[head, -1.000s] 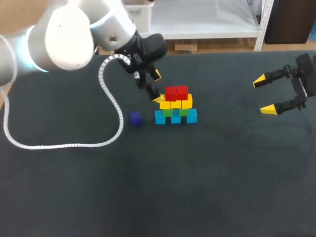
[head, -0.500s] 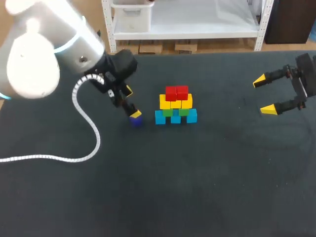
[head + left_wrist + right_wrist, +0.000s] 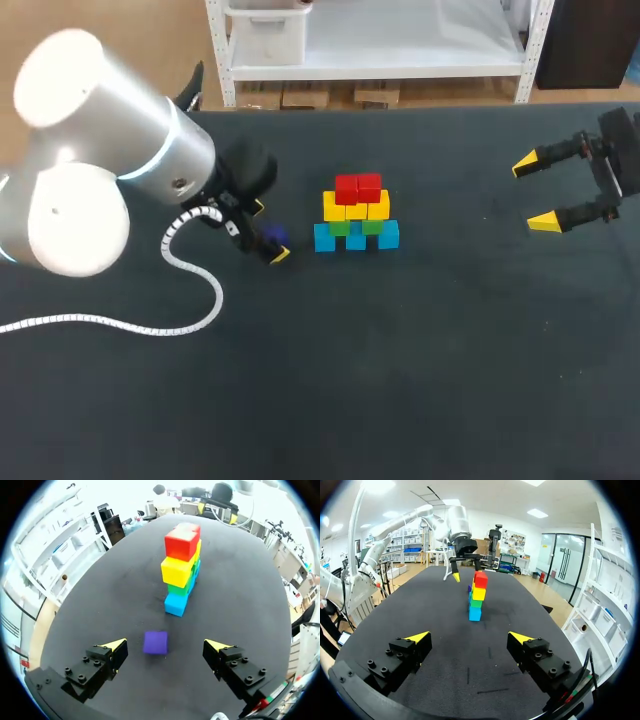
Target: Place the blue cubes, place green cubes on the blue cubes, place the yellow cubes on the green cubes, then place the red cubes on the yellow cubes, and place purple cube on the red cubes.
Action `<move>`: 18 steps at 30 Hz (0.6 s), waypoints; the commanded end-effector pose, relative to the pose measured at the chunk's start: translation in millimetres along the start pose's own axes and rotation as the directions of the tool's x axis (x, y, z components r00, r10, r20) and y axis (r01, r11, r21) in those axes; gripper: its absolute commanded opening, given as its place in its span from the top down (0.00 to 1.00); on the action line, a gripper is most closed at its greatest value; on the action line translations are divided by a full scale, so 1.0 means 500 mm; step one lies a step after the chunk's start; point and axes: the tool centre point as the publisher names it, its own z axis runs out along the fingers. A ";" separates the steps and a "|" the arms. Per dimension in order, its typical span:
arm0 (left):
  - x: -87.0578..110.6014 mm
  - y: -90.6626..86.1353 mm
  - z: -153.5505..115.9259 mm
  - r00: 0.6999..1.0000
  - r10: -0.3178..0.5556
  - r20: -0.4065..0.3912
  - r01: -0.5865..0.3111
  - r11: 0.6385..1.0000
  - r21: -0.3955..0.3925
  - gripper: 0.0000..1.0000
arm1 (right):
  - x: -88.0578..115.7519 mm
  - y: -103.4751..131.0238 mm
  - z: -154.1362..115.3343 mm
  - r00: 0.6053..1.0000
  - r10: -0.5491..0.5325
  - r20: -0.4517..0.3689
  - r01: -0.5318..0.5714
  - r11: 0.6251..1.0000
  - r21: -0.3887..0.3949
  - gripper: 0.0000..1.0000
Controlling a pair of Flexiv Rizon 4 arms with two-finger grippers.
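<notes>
The purple cube (image 3: 274, 235) (image 3: 155, 642) lies on the black table, left of the stack. My left gripper (image 3: 270, 231) (image 3: 166, 645) is open, one yellow-tipped finger on each side of the cube, neither touching it. The stack (image 3: 355, 213) (image 3: 181, 565) (image 3: 477, 596) has blue cubes (image 3: 356, 240) at the bottom, then green cubes (image 3: 340, 228), yellow cubes (image 3: 356, 210) and two red cubes (image 3: 358, 187) on top. My right gripper (image 3: 535, 192) (image 3: 469, 637) hangs open and empty far right of the stack, pointing toward it.
The left arm's white coiled cable (image 3: 190, 262) trails over the table (image 3: 400, 360) to the left of the cubes. The left arm's large body (image 3: 100, 170) looms over the table's left side.
My left gripper has moved from the stack's left side farther left and down, and now straddles the purple cube. The right arm and the stack have not moved.
</notes>
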 end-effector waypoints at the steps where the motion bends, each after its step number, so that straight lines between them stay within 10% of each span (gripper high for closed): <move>1: 0.009 0.012 0.021 0.999 0.019 0.025 -0.020 0.999 0.034 0.00 | 0.000 -0.001 0.001 1.000 -0.001 0.001 0.001 1.000 0.000 0.00; 18: 0.013 0.013 0.053 1.000 0.023 0.015 -0.024 0.996 0.081 0.07 | 0.000 -0.001 0.001 1.000 -0.001 0.001 0.001 1.000 0.000 0.00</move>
